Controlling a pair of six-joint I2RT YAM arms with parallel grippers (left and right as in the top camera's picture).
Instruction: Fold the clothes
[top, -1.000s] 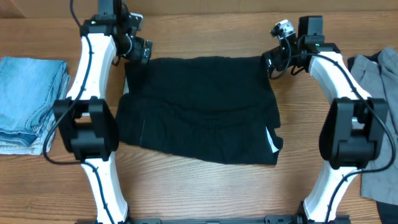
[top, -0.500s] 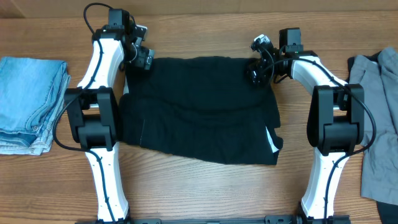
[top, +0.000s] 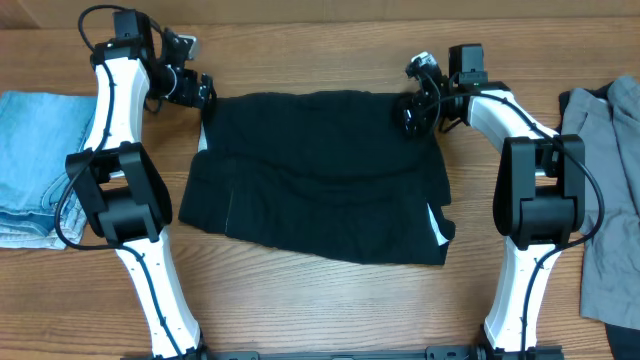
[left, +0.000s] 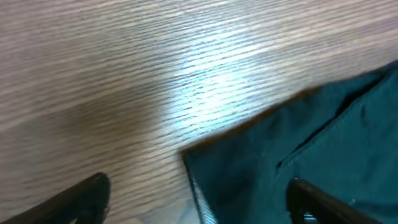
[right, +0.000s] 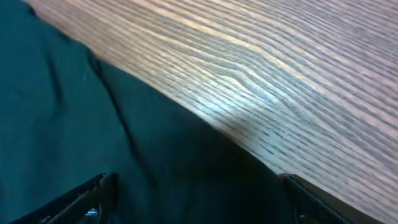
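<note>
Overhead: plain black fabric garment (top: 320, 180), flat at the middle of the wooden counter (top: 320, 305). At its far-left corner, left pincer (top: 200, 92), spread; over far-right corner, right pincer (top: 412, 112), spread. Recommended: pinch both corners level before folding.

Counter (top: 320, 300): brown wood, grain running left to right.
Black garment (top: 320, 180): spread flat on counter, small white patch near its right front corner.
Light-blue denim (top: 45, 160): folded stack, well left of black garment.
Grey garment (top: 605, 180): rumpled, right of black garment, apart.
</note>
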